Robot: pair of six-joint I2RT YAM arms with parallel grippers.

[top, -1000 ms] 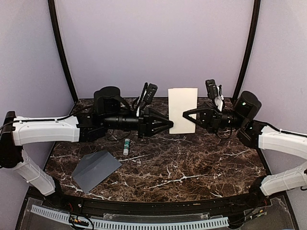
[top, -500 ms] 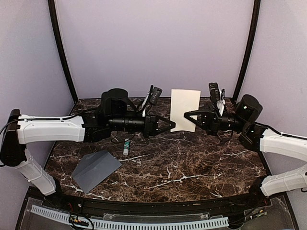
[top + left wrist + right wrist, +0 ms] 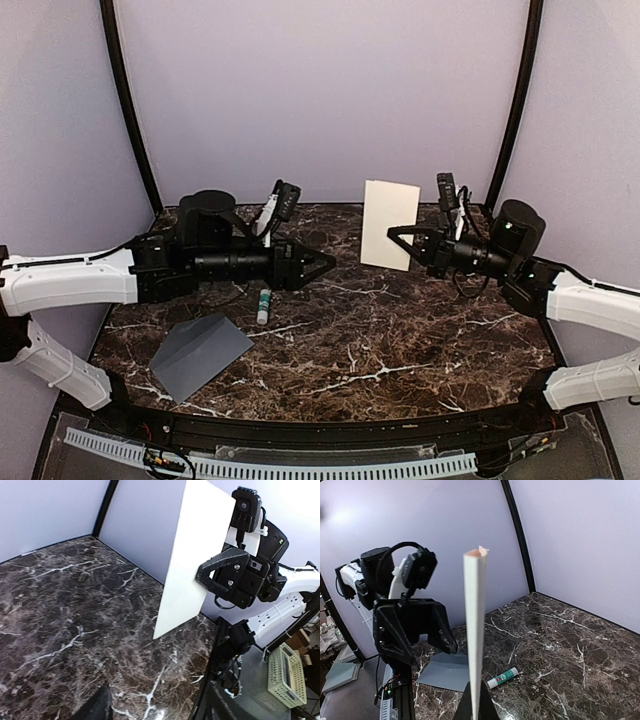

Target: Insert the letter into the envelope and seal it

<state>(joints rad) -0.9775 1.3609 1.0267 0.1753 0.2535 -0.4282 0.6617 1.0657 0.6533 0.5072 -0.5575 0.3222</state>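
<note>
As it stands upright in the air over the rear of the tabletop [image 3: 420, 350], the letter [image 3: 389, 225] shows a plain cream face. Seen edge-on from the right wrist cam it is just a thin vert. strip. The right gripper [image 3: 402, 245] is clamped tight on its lower right part, fingers pinching the sheet. The envelope [image 3: 200, 352], slate-grey, lies flat near the front left, well apart from the letter. Roughly btwn the two, a glue stick [image 3: 264, 305] lies on its side; it has a green-and-white label w/ print too small to read.

The right arm comes in from the right, forearm approx. horiz., gripper pointing left. The left arm is stretched horiz. from the left. The left gripper [image 3: 328, 265] points right toward the letter but is apart from it, jaws parted, holding nothing.

Surface: dark brown marble-look top w/ white veins. Room: pale lilac backdrop [image 3: 320, 90] on three sides, black curved poles [image 3: 125, 110] at the rear corners, and a white slotted strip [image 3: 270, 466] along the near edge. The left wrist cam also catches a beige slotted basket [image 3: 287, 675] off the table, beyond the right arm.
</note>
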